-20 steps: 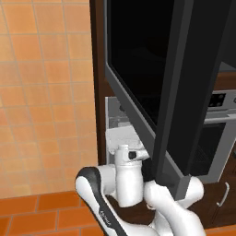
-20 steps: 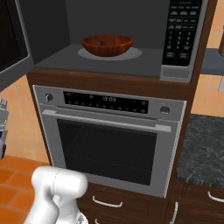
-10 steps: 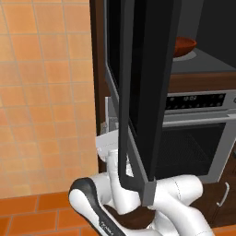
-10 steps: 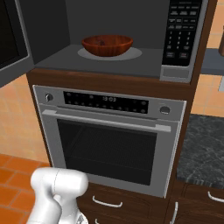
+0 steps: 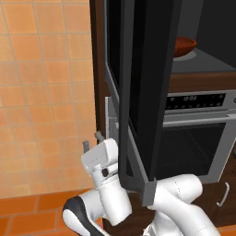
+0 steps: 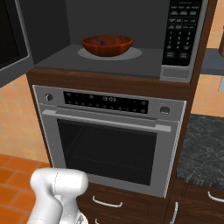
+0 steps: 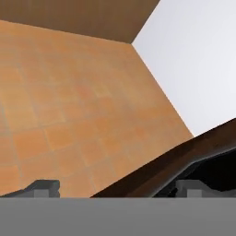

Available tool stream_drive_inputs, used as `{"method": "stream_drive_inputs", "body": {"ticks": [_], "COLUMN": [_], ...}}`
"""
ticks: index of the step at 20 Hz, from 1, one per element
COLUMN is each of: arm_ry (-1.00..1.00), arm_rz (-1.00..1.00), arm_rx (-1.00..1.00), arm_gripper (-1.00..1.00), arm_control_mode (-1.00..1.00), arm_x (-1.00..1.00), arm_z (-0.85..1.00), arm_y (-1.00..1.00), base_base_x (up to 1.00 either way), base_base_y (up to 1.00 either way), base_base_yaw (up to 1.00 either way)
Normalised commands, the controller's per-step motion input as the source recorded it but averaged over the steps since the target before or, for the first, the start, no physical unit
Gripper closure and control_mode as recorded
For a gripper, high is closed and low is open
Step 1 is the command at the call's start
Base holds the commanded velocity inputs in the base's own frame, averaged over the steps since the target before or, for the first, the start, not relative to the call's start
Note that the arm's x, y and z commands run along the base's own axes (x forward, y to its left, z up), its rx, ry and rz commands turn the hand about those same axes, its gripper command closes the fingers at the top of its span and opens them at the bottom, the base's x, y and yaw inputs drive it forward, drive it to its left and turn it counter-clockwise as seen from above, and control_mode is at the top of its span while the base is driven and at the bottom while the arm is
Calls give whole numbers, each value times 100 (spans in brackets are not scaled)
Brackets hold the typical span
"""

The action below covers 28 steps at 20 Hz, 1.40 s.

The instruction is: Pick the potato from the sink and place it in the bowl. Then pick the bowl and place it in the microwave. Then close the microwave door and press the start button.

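The bowl already sat inside the microwave, so the step in hand was judged to be closing the microwave door, with the start button to follow. The gripper stood low and to the outer side of the door, its fingers spread wide and holding nothing; in the hand view the fingertips framed the orange tiled wall, with a dark edge, probably the door's rim, crossing just beside the right tip. The door hung half open, swung out ahead of and above the tool, and the bowl lay well beyond it, deep in the cavity. A dark speck showed in the bowl, possibly the potato, though too small to be sure. The next move likely called for pressing against the door's outer face and pushing it round toward the cavity.
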Motion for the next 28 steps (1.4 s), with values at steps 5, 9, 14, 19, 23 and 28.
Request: {"method": "stream_drive_inputs", "body": {"ticks": [5,9,14,19,23,28], "arm_ry": [-1,-4,-9,-11,-4,0], "arm_rz": [-34,-47,-45,-29,-17,-7], "arm_rx": [7,29,42,43,46,43], "arm_gripper": [-100,-100,-100,-100,-100,-100], "arm_control_mode": [-100,-100,-100,-100,-100,-100], "arm_x": [-17,-60,-83,-100,-100,-71], "arm_z": [34,59,85,90,87,100], "arm_y": [84,5,-33,-48,-56,-23], "base_base_x": [0,0,0,0,0,0], "base_base_y": [0,0,0,0,0,0], "base_base_yaw": [0,0,0,0,0,0]}}
